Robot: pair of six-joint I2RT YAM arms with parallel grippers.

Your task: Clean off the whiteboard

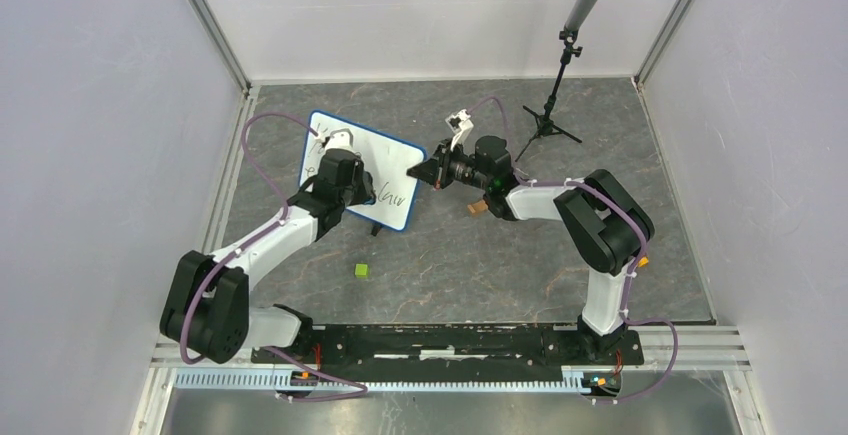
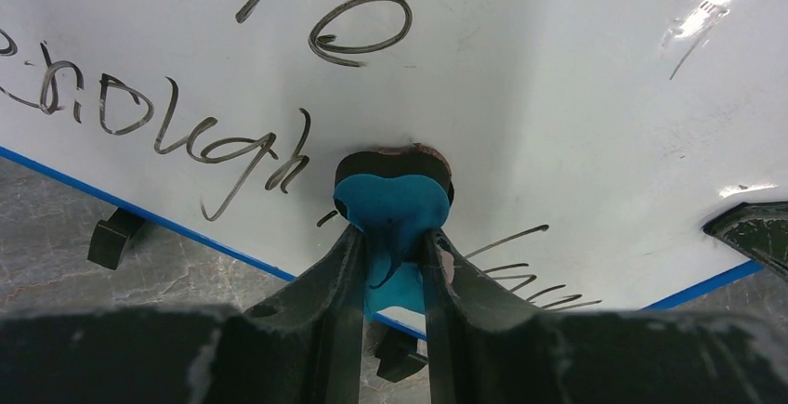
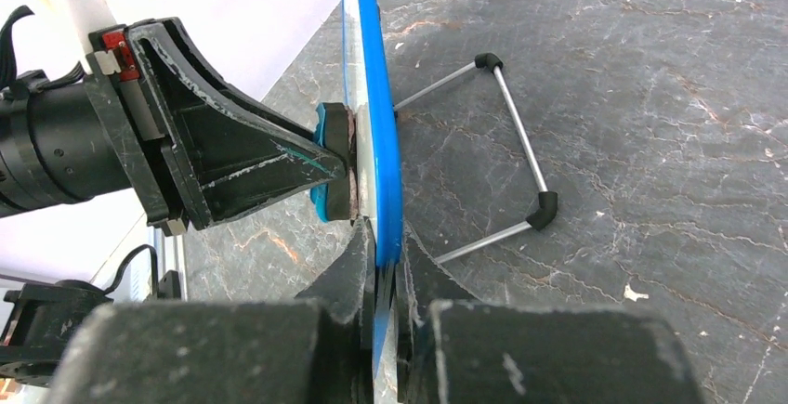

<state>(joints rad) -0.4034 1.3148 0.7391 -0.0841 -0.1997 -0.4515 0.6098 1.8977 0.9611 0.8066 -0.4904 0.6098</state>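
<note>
The whiteboard (image 1: 385,155), white with a thin blue frame, stands tilted left of centre and bears black handwriting (image 2: 186,135). My left gripper (image 1: 340,143) is shut on a blue eraser with a dark felt pad (image 2: 395,202), and the pad presses against the board face. My right gripper (image 1: 428,170) is shut on the board's blue right edge (image 3: 386,190). In the right wrist view the left gripper (image 3: 339,161) holds the eraser (image 3: 327,162) against the board. The board's wire stand (image 3: 516,144) sticks out behind it.
A small green cube (image 1: 361,270) lies on the dark stone floor in front of the board. A small brown block (image 1: 477,208) lies by the right arm. A microphone on a tripod (image 1: 562,65) stands at the back right. White walls enclose the cell.
</note>
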